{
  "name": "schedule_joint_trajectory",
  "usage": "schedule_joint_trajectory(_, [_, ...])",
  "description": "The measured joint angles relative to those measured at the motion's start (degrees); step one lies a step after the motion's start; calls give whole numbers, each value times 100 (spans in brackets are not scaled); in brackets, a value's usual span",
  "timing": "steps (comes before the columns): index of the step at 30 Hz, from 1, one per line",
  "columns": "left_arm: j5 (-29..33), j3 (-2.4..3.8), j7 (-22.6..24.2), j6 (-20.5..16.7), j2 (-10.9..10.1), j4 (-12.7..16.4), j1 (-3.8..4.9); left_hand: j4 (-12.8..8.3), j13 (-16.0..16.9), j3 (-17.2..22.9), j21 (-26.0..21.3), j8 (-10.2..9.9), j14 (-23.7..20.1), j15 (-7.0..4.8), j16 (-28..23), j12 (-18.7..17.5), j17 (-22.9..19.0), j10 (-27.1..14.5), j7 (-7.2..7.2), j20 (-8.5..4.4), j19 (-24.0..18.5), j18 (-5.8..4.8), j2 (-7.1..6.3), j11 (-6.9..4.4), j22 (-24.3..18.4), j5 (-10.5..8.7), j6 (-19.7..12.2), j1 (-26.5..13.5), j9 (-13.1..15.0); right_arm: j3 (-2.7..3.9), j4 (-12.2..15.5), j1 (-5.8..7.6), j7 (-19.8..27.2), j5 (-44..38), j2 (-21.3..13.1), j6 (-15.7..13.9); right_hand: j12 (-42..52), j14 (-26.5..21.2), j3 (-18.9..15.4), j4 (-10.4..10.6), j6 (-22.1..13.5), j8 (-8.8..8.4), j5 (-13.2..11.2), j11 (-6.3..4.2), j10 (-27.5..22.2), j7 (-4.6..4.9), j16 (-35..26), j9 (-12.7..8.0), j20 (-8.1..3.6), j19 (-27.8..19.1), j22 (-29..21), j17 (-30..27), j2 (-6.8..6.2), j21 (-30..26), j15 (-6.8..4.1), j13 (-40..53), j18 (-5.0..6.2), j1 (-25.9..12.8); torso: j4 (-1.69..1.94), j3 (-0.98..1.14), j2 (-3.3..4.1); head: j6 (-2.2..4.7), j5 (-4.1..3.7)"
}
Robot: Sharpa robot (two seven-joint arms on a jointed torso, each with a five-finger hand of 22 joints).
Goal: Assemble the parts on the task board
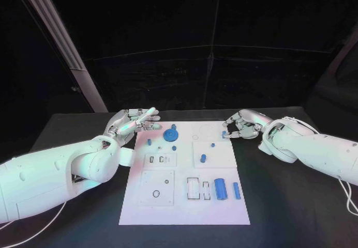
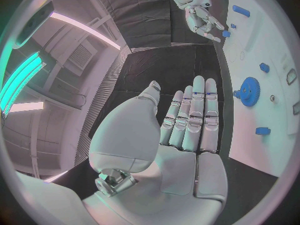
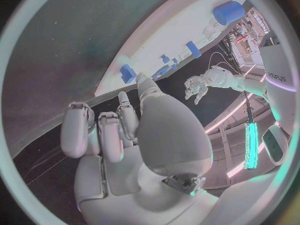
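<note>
**Right hand closing in on the small blue peg at the far edge**

The right hand (image 1: 242, 125) is hovering at the far right corner of the white board (image 1: 187, 206), fingers curled, with a small blue peg (image 1: 224, 134) just beyond the fingertips. It's not gripping the peg. The peg is sitting just on the hand's board side, so the right hand is way nearer. The left hand (image 1: 134, 123) is holding nothing, fingers out straight, by the far left corner, near the blue gear (image 1: 172, 135).
</note>
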Motion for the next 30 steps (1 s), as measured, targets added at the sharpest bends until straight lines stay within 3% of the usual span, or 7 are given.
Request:
schedule_joint_trajectory(16, [0,-2,-1,10,4,-12,-5,0,0,0,0,0,0,0,0,0,-1,0,0,0,0,0,0,0,-4,0,0,0,0,0,-132,-100,50,-119,89,73,0,0,55,-87,141,43,15,0,0,-47,0,35,0,0,26,0,106,0,0,1,0,105,-1,-4,-7,-18,-30])
schedule_joint_trajectory(30, [0,-2,-1,19,1,-13,-5,0,0,0,-22,0,0,0,-30,0,10,0,0,0,0,0,27,0,-11,0,0,27,0,0,-207,-110,61,-148,175,131,71,2,245,-239,477,162,-333,-73,73,-126,0,73,-53,10,82,0,349,0,-43,17,1,225,-4,1,-9,-19,-37])
